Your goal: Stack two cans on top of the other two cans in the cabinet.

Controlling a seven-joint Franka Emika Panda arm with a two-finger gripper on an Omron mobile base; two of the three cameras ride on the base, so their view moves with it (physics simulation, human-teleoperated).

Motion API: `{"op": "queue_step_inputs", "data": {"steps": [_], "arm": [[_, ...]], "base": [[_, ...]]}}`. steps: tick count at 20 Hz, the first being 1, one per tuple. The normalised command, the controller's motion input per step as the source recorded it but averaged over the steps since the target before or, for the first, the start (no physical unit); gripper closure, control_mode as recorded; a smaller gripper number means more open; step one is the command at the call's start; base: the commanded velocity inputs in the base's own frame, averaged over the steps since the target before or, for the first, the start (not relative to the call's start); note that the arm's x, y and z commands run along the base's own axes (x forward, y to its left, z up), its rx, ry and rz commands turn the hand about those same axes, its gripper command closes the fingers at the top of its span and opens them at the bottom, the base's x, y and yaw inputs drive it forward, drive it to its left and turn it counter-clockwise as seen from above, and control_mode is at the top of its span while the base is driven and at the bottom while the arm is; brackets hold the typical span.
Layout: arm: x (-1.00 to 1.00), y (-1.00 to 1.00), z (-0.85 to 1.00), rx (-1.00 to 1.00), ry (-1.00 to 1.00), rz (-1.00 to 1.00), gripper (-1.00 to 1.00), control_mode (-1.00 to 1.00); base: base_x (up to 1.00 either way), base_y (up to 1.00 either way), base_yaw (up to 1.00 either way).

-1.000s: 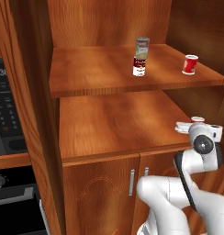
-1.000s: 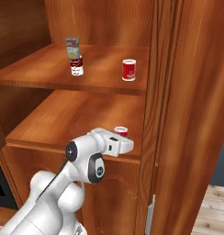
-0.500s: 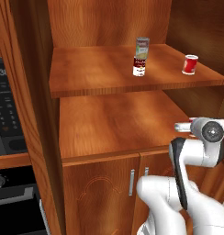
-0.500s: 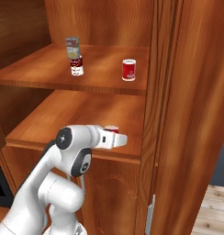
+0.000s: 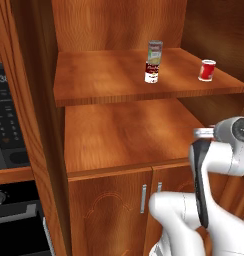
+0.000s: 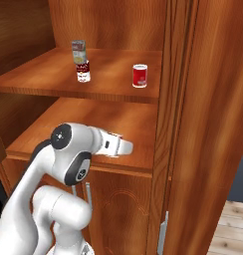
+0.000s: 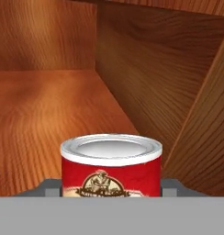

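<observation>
On the cabinet's upper shelf, a pale grey-green can stands stacked on the red-over-white can. The plain red can stands alone to its right. In the hand view, my gripper is shut on a red can with a yellowish label and silver lid, one grey finger on each side. It is held upright just above the lower shelf, near the right wall. My hand hovers over that shelf's front right.
The cabinet's right side panel stands close beside the hand. A black oven sits left of the cabinet. Two lower doors with slim handles are shut below the shelf. The lower shelf stretches bare to the left.
The arm's elbow and wrist have swung round while the hand stayed near the lower shelf's front right. The red labelled can, seen there earlier in the base views, is now held in my gripper.
</observation>
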Motion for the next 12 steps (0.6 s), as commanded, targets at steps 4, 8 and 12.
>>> {"op": "queue_step_inputs", "data": {"steps": [4, 8, 12], "arm": [[-0.35, 0.07, 0.20, 0.00, 0.03, 0.02, 1.00, -1.00], [-0.30, 0.14, 0.12, 0.00, 0.00, 0.02, 1.00, -1.00], [-0.19, 0.05, 0.38, 0.00, 0.00, 0.01, 1.00, -1.00]], "base": [[0.00, 0.00, 0.00], [0.00, 0.00, 0.00], [0.00, 0.00, 0.00]]}}
